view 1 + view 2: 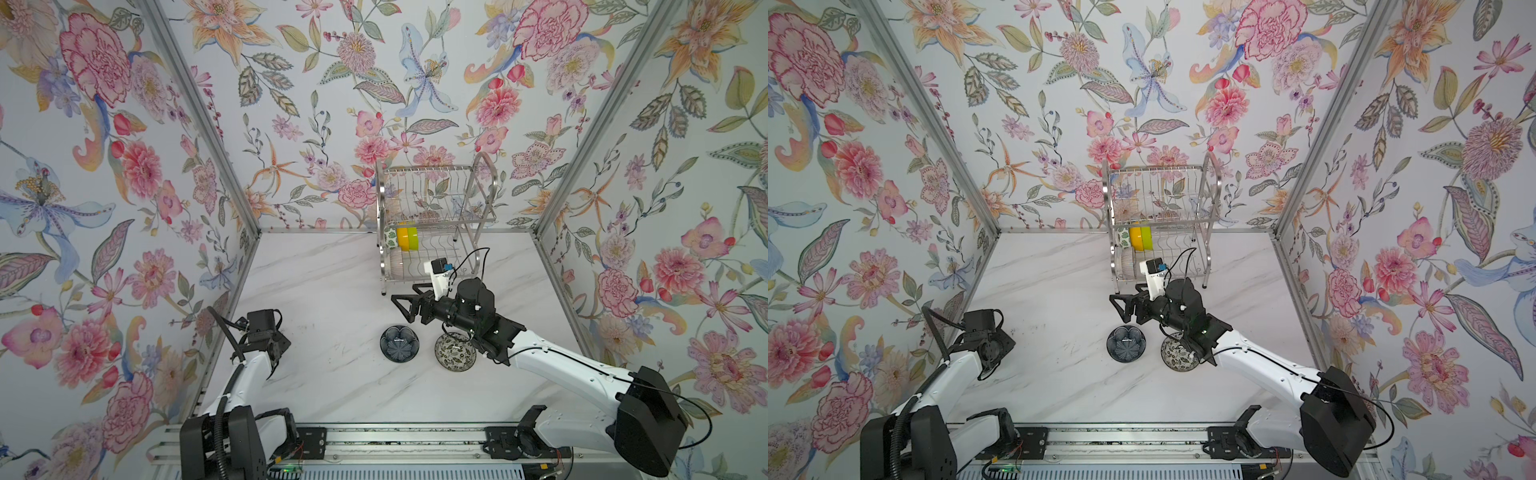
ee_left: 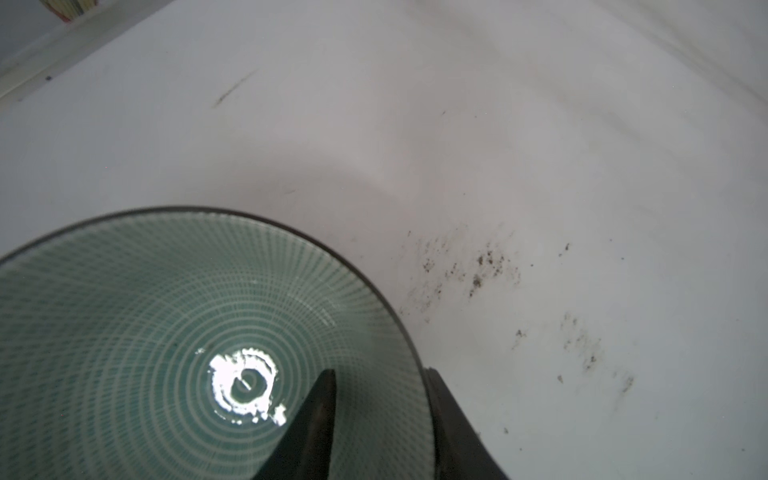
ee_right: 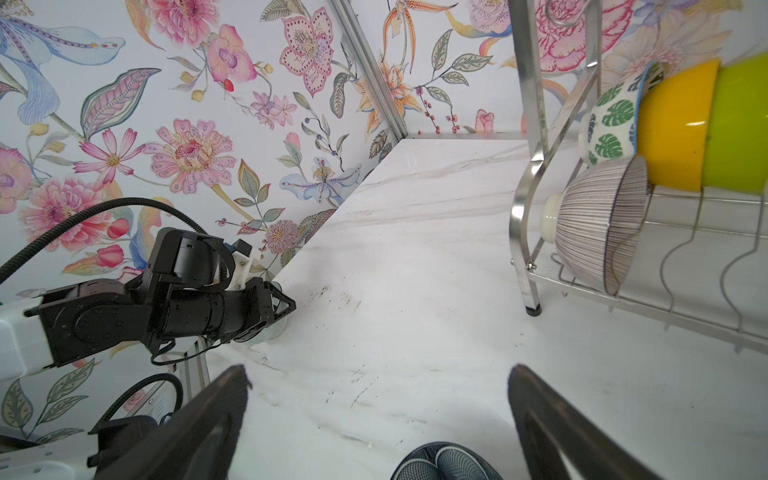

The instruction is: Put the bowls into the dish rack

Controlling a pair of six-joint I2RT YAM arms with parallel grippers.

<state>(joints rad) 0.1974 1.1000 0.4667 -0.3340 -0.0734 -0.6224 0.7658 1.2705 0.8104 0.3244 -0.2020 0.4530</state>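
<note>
In a top view, the right gripper point(image 1: 402, 307) is spread, with the dark blue bowl point(image 1: 400, 343) on the worktop point(image 1: 332, 270) just below its tips, but it is held high and nearly level, not lined up for a rim grasp. In the left wrist view, the left gripper point(image 2: 379, 374) straddles the wall of the pale green bowl point(image 2: 166, 311), one finger inside; whether it is clamped cannot be told. In the right wrist view, the dish rack point(image 3: 525, 166) stands ahead of the right gripper, partly loaded.

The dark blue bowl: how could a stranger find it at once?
Find the steel dish rack at the back; before it two bowls stand on the marble table. The dark blue bowl is the left one in both top views. Its petal pattern sets it apart from the black-and-white floral bowl beside it.
</note>
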